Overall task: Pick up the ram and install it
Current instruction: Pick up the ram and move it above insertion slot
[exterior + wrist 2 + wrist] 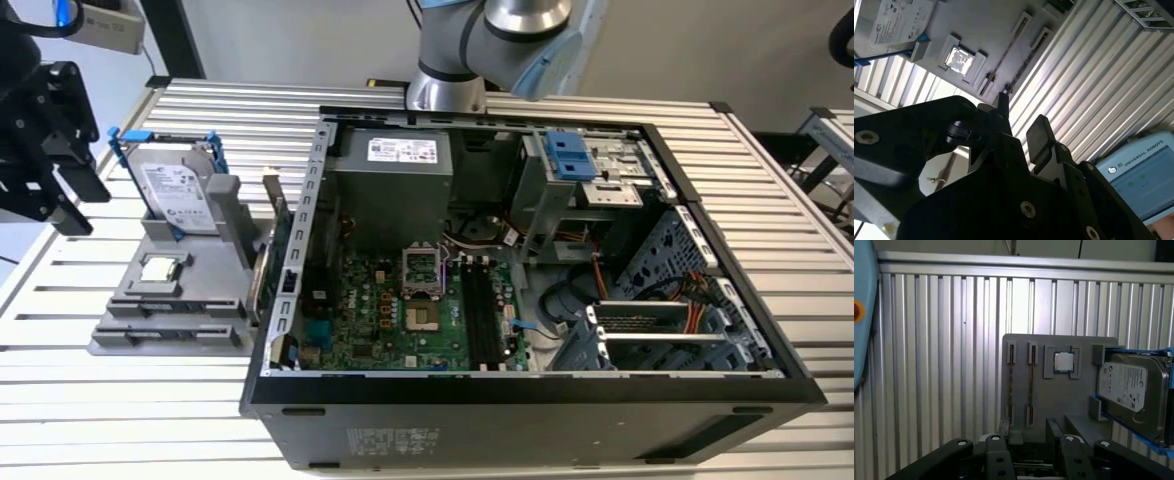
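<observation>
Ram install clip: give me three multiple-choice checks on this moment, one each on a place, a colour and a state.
1. Where is the hard drive?
A. flat on the table slats
B. upright in the grey holder, on the exterior view's left of the computer case
C. inside a drive bay

2. What colour is the drive's frame?
A. red
B. blue
C. yellow

3. How is the gripper?
A. open and empty
B. shut on a circuit stick
C. shut on the drive

Answers:
1. B, it stands in the holder outside the case.
2. B, blue bars edge it.
3. A, the fingers stand apart with nothing between them, and the ram sits in a holder slot.
</observation>
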Robot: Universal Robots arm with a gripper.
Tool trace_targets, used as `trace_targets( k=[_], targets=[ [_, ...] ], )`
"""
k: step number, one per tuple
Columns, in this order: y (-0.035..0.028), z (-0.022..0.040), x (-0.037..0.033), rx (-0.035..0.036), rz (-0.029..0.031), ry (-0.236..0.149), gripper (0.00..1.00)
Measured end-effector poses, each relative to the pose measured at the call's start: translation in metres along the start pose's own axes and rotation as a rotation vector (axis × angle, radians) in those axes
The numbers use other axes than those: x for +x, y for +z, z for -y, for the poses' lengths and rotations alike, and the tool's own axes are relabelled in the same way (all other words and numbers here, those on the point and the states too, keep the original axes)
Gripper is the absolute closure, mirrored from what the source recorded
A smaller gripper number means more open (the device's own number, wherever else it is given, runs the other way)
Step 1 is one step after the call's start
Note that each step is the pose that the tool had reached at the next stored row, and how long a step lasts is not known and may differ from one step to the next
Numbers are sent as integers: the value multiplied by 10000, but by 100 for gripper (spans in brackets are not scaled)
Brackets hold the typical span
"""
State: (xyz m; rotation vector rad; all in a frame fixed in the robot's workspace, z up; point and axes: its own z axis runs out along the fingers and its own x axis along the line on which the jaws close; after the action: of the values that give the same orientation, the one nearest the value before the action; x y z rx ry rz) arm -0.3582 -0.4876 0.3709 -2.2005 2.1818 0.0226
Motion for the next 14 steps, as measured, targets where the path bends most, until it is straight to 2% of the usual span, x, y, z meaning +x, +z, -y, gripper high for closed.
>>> trace_targets(
  k=[14],
  targets=[
    [46,-1,2,0,0,0,0]
  ],
)
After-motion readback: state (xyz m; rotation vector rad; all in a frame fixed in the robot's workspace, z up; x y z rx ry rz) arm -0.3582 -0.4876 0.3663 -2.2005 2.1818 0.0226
